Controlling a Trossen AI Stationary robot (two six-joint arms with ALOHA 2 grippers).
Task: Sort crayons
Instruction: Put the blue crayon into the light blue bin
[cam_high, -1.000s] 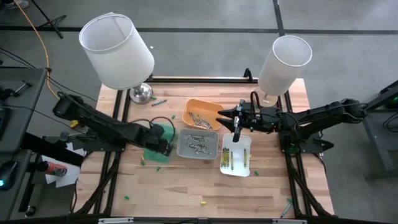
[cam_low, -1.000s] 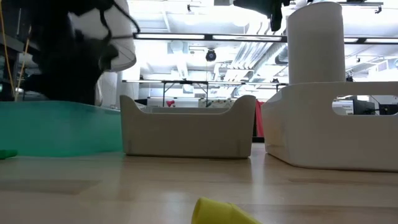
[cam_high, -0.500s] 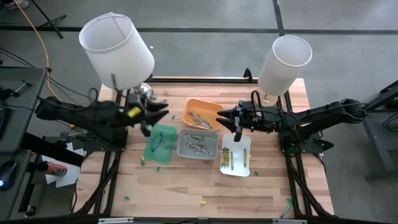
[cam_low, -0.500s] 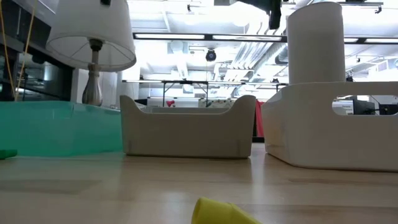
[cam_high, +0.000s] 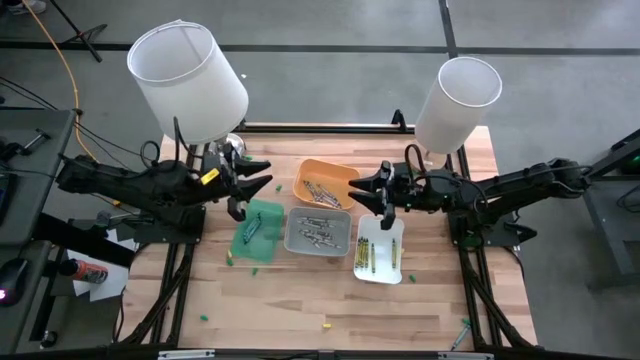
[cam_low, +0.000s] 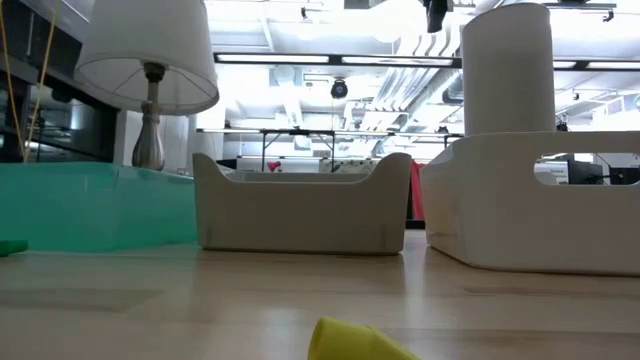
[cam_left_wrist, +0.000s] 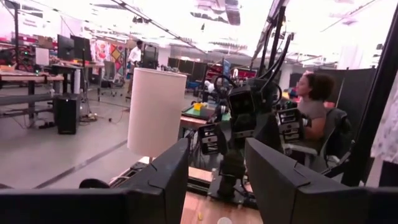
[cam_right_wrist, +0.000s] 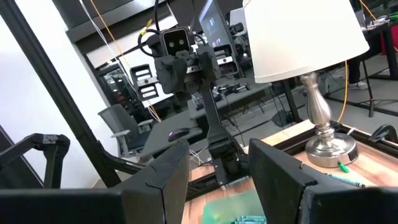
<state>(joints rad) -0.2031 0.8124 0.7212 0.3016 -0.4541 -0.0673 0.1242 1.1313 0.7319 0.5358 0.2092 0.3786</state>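
Trays crowd the desk's middle; its front lies mostly open.
Green tray (cam_high: 255, 231), grey tray (cam_high: 318, 233), white tray (cam_high: 380, 249) and orange tray (cam_high: 325, 183) sit close together; two lamps (cam_high: 190, 84) block the back corners.

This is a robotics lab or open workshop hall. Exposed ceiling ducts (cam_low: 330, 40) and strip lights run above the wooden bench (cam_high: 300, 300). Beyond the bench stand other worktables (cam_left_wrist: 31, 74), monitors (cam_left_wrist: 71, 46) and a seated person (cam_left_wrist: 311, 102) on a bare concrete floor (cam_high: 330, 90).
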